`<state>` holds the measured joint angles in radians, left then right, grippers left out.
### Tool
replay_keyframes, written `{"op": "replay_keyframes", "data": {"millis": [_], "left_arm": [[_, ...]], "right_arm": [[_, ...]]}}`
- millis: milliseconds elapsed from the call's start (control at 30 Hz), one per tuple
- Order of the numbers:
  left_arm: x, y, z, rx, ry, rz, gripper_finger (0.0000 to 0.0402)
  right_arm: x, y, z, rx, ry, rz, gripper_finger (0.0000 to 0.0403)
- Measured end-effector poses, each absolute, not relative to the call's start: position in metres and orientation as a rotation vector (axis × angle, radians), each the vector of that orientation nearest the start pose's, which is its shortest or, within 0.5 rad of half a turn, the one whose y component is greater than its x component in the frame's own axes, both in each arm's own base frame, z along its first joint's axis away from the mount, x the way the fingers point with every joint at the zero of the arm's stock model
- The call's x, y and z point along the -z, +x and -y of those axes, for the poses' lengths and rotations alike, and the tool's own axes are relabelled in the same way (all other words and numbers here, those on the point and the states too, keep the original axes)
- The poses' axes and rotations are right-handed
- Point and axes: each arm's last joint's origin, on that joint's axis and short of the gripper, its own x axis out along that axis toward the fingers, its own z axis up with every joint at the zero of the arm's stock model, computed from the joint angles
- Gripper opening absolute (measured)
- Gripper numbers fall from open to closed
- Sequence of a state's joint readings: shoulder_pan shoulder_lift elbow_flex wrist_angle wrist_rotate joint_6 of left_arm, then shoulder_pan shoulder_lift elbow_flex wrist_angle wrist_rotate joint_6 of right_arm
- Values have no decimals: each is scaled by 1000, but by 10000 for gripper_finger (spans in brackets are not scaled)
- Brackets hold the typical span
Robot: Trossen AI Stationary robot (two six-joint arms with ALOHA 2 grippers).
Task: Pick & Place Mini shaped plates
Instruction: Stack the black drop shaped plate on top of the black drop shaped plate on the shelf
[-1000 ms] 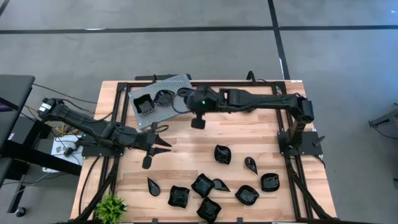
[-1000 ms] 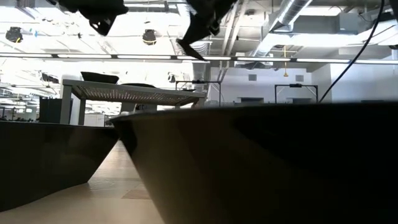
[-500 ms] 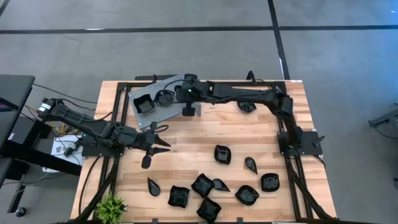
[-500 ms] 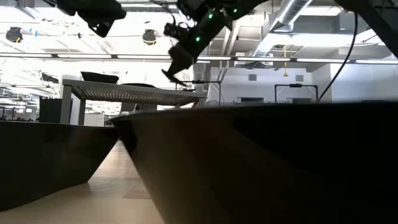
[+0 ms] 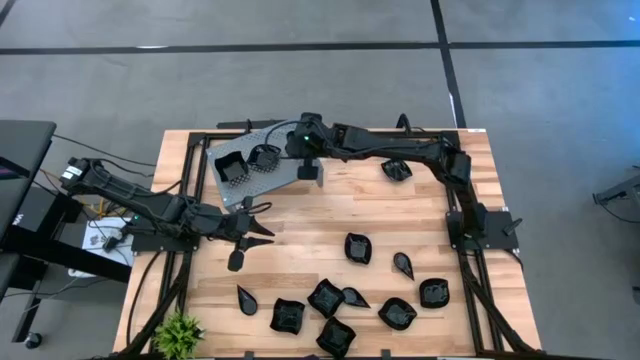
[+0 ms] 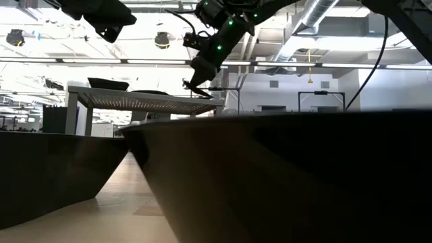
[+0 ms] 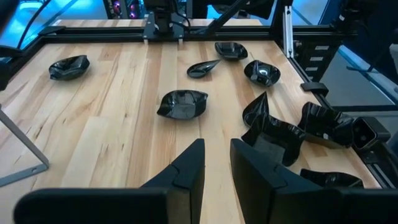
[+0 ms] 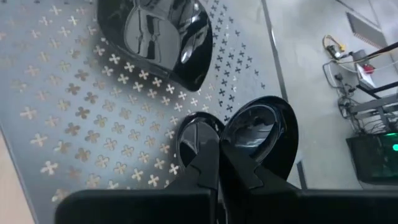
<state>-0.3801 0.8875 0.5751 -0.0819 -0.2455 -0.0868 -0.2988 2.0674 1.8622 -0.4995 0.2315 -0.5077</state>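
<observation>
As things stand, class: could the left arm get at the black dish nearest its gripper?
Probably yes. The left gripper hangs open over bare table, and the dish sits off to its side with nothing between them.

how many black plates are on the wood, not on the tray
10 plates: one alone beside the right arm, two mid-table, seven clustered toward the edge opposite the tray. Overlaps there may hide another.
</observation>
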Motion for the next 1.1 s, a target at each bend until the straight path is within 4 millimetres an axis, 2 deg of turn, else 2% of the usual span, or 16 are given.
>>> {"op": "replay_keyframes", "data": {"millis": [167,500,700,867,1000,1100], "left_arm": [[-249,182,65,116,39,-393,78],[-242,180,64,113,39,-411,78],[-242,180,65,113,37,-408,78],[-242,180,65,113,36,-407,78],[-242,181,64,113,35,-404,78],[-243,181,65,113,33,-396,78]], "right_arm": [[-281,446,147,310,-445,-845,10],[-280,446,147,243,-443,-833,61],[-280,449,138,242,-423,-826,67],[-291,448,114,274,-472,-836,67],[-318,432,82,248,-511,-852,67],[-341,415,56,217,-479,-843,67]]}}
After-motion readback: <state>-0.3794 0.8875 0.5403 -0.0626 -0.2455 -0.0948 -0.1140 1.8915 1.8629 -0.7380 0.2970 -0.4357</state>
